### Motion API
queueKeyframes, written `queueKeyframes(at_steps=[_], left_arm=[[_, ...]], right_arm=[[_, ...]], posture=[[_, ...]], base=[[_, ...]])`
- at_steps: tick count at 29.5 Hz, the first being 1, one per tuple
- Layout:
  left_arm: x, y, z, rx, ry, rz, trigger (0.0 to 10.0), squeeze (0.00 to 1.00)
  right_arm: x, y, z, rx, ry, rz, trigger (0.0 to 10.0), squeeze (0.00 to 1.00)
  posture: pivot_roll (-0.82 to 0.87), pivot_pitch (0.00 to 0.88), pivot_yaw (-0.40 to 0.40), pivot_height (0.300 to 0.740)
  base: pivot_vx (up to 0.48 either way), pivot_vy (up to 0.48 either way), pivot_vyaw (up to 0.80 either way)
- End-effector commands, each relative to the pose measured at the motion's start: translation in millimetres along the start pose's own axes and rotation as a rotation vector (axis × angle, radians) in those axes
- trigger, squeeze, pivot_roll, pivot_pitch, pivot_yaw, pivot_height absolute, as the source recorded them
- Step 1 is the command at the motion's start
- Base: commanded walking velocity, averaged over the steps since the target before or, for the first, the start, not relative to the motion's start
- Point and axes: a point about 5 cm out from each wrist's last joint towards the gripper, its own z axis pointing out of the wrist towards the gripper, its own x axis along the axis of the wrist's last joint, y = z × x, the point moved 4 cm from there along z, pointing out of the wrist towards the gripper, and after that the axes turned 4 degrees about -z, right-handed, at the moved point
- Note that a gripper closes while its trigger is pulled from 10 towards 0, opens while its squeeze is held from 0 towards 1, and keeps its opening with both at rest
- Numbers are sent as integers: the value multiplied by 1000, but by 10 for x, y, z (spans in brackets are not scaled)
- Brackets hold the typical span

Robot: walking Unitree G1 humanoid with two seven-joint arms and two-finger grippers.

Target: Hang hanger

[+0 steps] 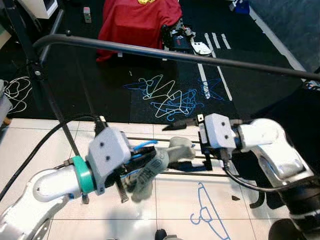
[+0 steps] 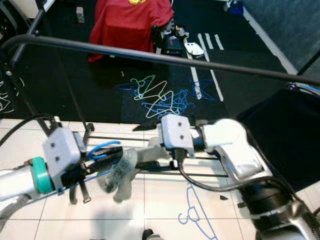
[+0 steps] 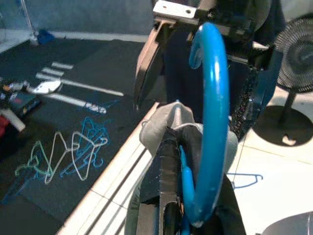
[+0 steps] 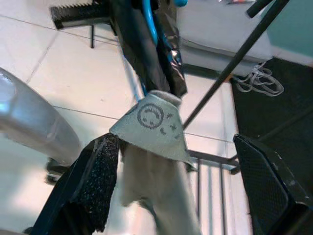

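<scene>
Rail (image 1: 200, 57) above grippers; hanger pile (image 1: 167, 97) beyond, lone hanger (image 1: 210, 212) below

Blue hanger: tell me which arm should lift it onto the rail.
Left, probably. The left gripper is shut on the blue hanger, which carries a grey garment, below the black rail. The right gripper is open around the garment's end and holds nothing.

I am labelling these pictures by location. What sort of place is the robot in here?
Probably a room set up for laundry practice rather than a lived-in home. A black clothes rail crosses in front of the robot, loose hangers lie piled on a dark mat, and a red cloth covers something behind them.
</scene>
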Motion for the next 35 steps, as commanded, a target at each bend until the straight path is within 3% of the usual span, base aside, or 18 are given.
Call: queueKeyframes(at_steps=[1,13,22,29,35], left_arm=[[18,62,37,-46,14,50,10000,0],[80,125,68,-92,60,158,10000,0],[112,137,96,-96,84,200,10000,0],[170,140,127,-114,121,342,10000,0],[191,106,159,-114,136,372,10000,0]], right_arm=[[-16,-27,-48,-3,7,48,10000,0],[-60,117,-10,-69,59,192,10000,0],[-69,63,86,-11,59,207,10000,0],[-87,62,103,9,51,216,10000,0],[-103,75,59,22,24,197,10000,0]], posture=[[-21,136,-15,740],[-17,143,-25,740],[-9,137,-22,740],[-7,122,-11,740],[-17,106,2,740]], base=[[0,0,0],[0,0,0],[0,0,0],[0,0,0],[0,0,0]])
